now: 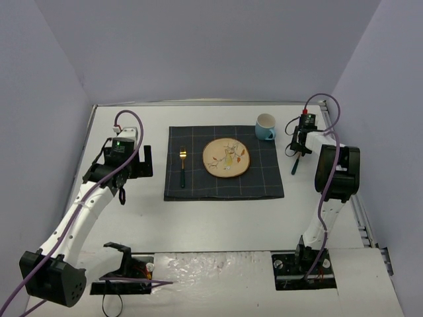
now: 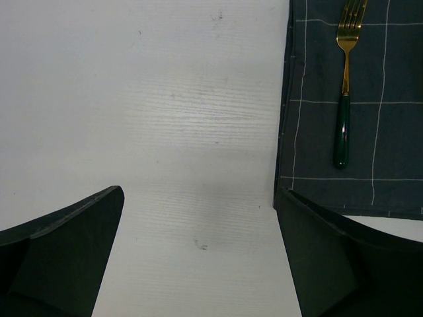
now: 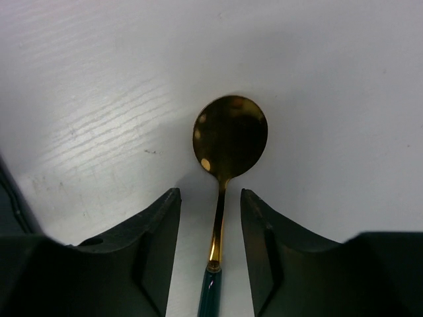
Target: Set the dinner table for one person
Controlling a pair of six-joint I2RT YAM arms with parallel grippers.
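The dinner table [image 1: 218, 224] is a broad white top with faint wood grain and a thin metal rim. It is closed in on three sides by plain pale lavender-grey walls [image 1: 211, 46]. A dark navy placemat [image 1: 264, 181] crossed by thin pale grid lines lies flat on the table's middle, toward the far side. Bare white surface shows all round the placemat. At the centre of the placemat sits a round tan plate [image 1: 215, 165] with a painted sprig design on its face. Left of the plate and apart from it, a fork [image 1: 183, 168] with a gold head and dark green handle lies on the cloth, its tines pointing to the far side. A light blue mug [image 1: 266, 134] stands upright at the placemat's far right corner, its white inside showing; I cannot tell whether it is on the cloth or just off it. The left gripper [image 2: 198, 190] hangs over bare tabletop just left of the placemat's near left part, its fingers spread wide with nothing between them. The right gripper [image 3: 209, 191] is over the bare table to the right of the placemat, near the mug. Its fingers are parted on either side of the neck of a gold-bowled, green-handled spoon [image 3: 230, 135], and a strip of white table shows between each finger and the spoon.
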